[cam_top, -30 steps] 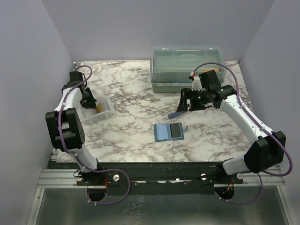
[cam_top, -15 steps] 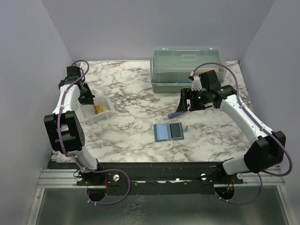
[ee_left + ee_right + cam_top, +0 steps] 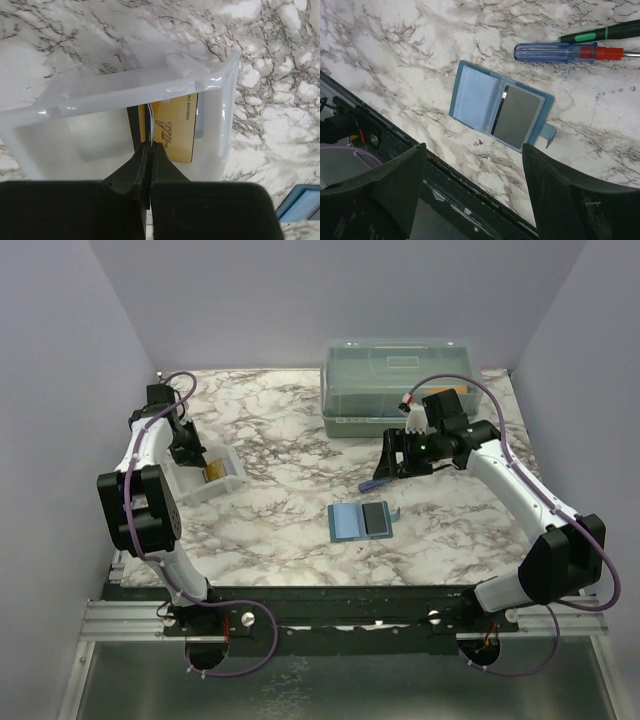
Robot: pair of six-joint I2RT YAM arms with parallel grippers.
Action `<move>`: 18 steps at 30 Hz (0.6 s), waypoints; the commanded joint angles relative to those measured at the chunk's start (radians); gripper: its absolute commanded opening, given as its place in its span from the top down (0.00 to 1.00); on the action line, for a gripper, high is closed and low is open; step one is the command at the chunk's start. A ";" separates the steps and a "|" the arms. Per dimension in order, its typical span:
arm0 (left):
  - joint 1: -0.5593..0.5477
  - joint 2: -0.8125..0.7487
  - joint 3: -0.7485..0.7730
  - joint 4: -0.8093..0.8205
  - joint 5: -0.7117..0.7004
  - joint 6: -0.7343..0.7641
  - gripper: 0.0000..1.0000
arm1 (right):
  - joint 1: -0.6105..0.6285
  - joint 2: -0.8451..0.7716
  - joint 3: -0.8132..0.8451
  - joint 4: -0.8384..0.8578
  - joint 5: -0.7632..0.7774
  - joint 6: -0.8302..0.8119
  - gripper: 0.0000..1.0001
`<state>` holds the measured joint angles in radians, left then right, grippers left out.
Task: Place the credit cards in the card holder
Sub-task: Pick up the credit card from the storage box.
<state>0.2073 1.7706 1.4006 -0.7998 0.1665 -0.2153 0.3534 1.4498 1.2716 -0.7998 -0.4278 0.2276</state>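
Observation:
The teal-blue card holder [image 3: 361, 520] lies open on the marble table; a grey card [image 3: 517, 116] lies in its right half, as the right wrist view [image 3: 475, 102] also shows. My left gripper [image 3: 197, 456] reaches into the small clear-white tray [image 3: 228, 483]. In the left wrist view the left gripper [image 3: 149, 146] is shut on the edge of a thin whitish credit card [image 3: 148, 114] standing on edge. A gold card [image 3: 176, 127] leans beside it. My right gripper [image 3: 393, 454] hangs open and empty above the table, behind the holder, its tips [image 3: 474, 147] wide apart.
A large translucent lidded box [image 3: 398, 385] stands at the back. A blue-handled screwdriver [image 3: 555, 51] and a green-black one [image 3: 600, 34] lie just behind the holder. The table's front edge and a black rail [image 3: 420, 170] are near the holder.
The left arm has shifted a little while its gripper stays in the tray. The right gripper has moved slightly left. The holder has not moved.

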 commanded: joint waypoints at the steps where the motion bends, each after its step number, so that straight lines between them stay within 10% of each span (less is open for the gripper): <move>1: -0.016 0.045 -0.007 -0.035 0.165 0.091 1.00 | -0.002 0.017 0.012 0.059 -0.088 0.024 0.21; 18: -0.019 -0.159 -0.134 0.001 0.305 0.040 1.00 | 0.107 0.326 0.162 0.481 -0.244 0.291 0.26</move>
<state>0.1921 1.6909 1.2484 -0.8265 0.4458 -0.1410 0.4191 1.7153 1.3746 -0.4866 -0.6159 0.4404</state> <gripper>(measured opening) 0.017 0.736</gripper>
